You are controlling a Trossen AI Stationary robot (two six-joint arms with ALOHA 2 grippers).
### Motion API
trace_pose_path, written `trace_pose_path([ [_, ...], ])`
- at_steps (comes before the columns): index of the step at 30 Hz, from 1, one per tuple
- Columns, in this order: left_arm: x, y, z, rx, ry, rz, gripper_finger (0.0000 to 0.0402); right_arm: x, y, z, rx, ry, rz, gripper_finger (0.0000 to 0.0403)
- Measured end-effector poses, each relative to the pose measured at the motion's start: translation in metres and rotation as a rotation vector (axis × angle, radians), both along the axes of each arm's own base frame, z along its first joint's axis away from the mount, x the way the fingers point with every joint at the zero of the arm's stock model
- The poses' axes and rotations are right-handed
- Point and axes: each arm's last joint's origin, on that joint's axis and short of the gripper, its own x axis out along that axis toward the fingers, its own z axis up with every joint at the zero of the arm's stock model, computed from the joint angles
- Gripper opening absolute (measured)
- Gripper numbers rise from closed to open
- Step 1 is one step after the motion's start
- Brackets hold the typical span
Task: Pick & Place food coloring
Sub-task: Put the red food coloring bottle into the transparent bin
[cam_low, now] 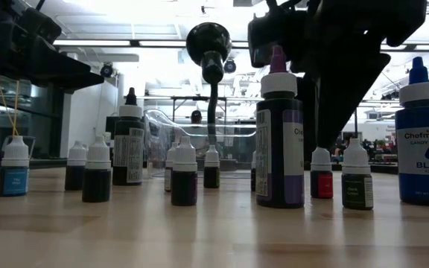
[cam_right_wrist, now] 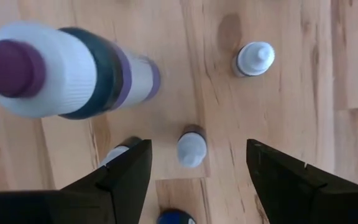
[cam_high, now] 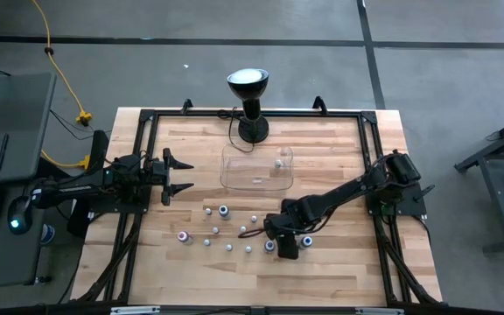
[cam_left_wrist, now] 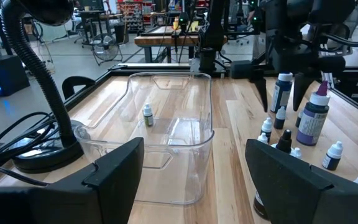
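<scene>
From above, my right arm reaches in from the table's right edge, bent at the elbow, and my right gripper (cam_high: 285, 242) hangs over the scattered bottles (cam_high: 223, 211) on the pale wood table (cam_high: 339, 271); it holds nothing. My left gripper (cam_high: 178, 175) waits near the left edge, fingers spread and empty. A clear tray (cam_high: 234, 171) sits between a black lamp (cam_high: 249, 101) and the bottles, with one small bottle (cam_high: 279, 163) standing inside it. At table height, the bottles stand upright in a loose row: a tall dark one with a purple tip (cam_low: 279, 138), a tall blue one (cam_low: 424, 141) at the far right, and small white-capped ones such as a red-labelled one (cam_low: 321, 173) below my dark right arm. Through my left wrist, the glossy, round-cornered tray wall (cam_left_wrist: 201, 134) lies just ahead, the small bottle (cam_left_wrist: 148, 116) upright in it, the lamp's ribbed neck beside it. Through my right wrist I look straight down: my two dark fingers (cam_right_wrist: 120, 177) stand wide apart, a small white cap (cam_right_wrist: 191, 148) between them on the wood, the purple-tipped bottle (cam_right_wrist: 67, 70) close to one side.
</scene>
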Motion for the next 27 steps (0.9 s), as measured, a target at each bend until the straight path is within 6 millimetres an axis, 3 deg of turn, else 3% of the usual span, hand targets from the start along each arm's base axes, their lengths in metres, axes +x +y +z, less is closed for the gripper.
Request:
trace_pose_path([
  [27, 0.0, 0.0, 0.0, 0.0, 0.0, 0.0, 0.0278, 0.0, 0.002, -0.01, 0.018, 0.019, 0.014, 0.0205],
])
